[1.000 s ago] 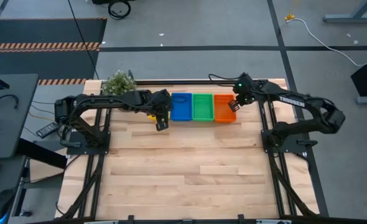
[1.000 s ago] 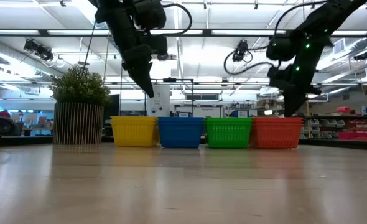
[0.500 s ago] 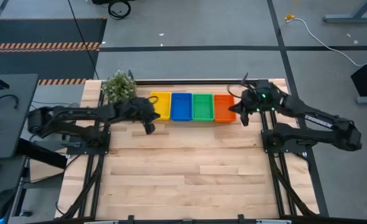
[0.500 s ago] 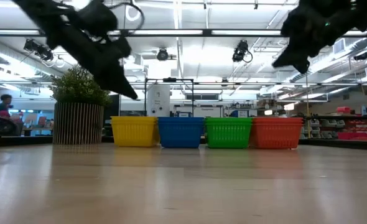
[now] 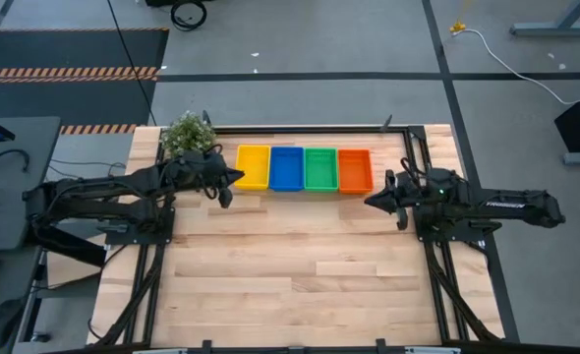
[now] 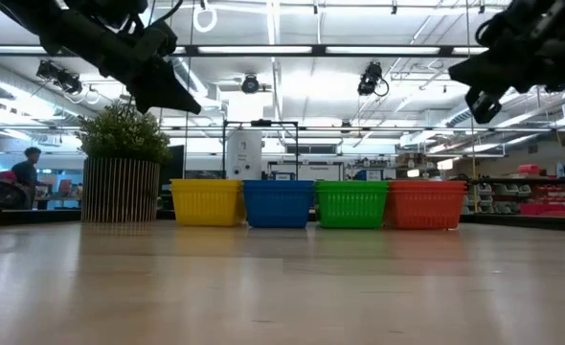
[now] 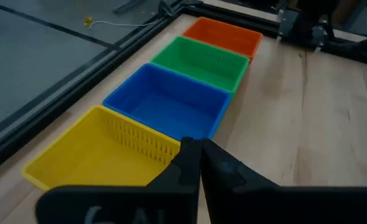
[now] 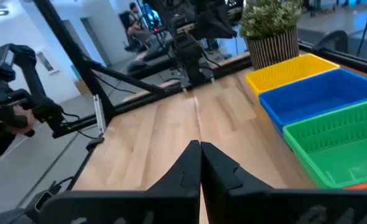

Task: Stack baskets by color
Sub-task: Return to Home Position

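Four baskets stand side by side on their bottoms along the table's far edge: yellow point(image 5: 253, 167), blue point(image 5: 286, 168), green point(image 5: 320, 168), orange point(image 5: 355, 169). They also show in the low view, yellow point(image 6: 206, 202) to orange point(image 6: 426, 204). My left gripper point(image 5: 233, 178) hovers shut just left of the yellow basket and slants down toward it point(image 7: 193, 148). My right gripper point(image 5: 370, 200) is also shut. It hangs in the air a little nearer than the orange basket and points almost level toward the table's left point(image 8: 200, 147). Neither gripper holds anything.
A small potted plant point(image 5: 188, 135) stands at the far left corner, beside the yellow basket. Bare wooden tabletop point(image 5: 290, 256) stretches from the baskets to the near edge. A person point(image 6: 26, 172) shows in the room behind the table.
Both arms have drawn back from the row of baskets. My left gripper has gone toward the table's left edge. My right gripper has gone from beside the orange basket toward the near edge. Both have tipped up from pointing steeply down. The baskets have stayed still.
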You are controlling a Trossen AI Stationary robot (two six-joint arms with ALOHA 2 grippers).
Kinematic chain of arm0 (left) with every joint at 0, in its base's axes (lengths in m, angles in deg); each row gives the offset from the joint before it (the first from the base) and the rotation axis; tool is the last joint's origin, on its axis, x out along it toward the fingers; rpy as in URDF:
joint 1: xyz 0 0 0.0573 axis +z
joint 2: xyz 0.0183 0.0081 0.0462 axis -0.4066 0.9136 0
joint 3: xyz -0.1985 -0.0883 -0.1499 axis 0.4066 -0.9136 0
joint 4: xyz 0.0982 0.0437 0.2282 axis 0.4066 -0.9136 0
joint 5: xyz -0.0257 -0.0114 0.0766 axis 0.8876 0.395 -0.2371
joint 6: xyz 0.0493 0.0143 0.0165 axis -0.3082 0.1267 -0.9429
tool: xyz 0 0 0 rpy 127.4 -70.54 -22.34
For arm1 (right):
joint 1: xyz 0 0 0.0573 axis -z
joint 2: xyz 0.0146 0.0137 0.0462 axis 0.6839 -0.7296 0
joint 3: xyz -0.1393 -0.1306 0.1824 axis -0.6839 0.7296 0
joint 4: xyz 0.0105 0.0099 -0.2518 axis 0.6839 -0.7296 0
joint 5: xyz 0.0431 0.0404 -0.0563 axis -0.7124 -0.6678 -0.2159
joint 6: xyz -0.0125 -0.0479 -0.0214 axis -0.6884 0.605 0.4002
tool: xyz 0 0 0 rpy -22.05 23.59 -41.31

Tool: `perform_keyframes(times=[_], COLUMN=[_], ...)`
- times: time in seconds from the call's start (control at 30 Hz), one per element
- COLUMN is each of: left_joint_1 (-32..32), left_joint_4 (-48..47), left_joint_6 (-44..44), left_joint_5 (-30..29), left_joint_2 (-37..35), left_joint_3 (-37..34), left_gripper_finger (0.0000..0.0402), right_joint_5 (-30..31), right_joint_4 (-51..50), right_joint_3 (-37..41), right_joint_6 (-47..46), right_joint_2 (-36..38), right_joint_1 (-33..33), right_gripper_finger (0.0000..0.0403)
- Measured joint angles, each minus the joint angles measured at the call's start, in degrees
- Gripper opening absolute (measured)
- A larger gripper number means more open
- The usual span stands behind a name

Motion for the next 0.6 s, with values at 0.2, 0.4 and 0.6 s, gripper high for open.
perform_keyframes(times=[0.2,0.4,0.6], left_joint_1=[0.0,0.02,4.27], left_joint_4=[0.1,0.04,0.48], left_joint_6=[1.62,4.1,1.47], left_joint_5=[0.03,1.87,5.91], left_joint_2=[0.18,0.17,-5.36], left_joint_3=[0.0,0.0,-4.06], left_gripper_finger=[0.0026,0.0013,0.0005], right_joint_5=[8.22,16.14,16.59], right_joint_4=[-1.55,-5.04,-4.07], right_joint_3=[4.55,8.17,8.43], right_joint_6=[0.32,2.19,6.17], right_joint_2=[9.71,16.56,15.91], right_joint_1=[-7.69,-12.88,-15.6], right_gripper_finger=[0.0003,0.0002,0.0002])
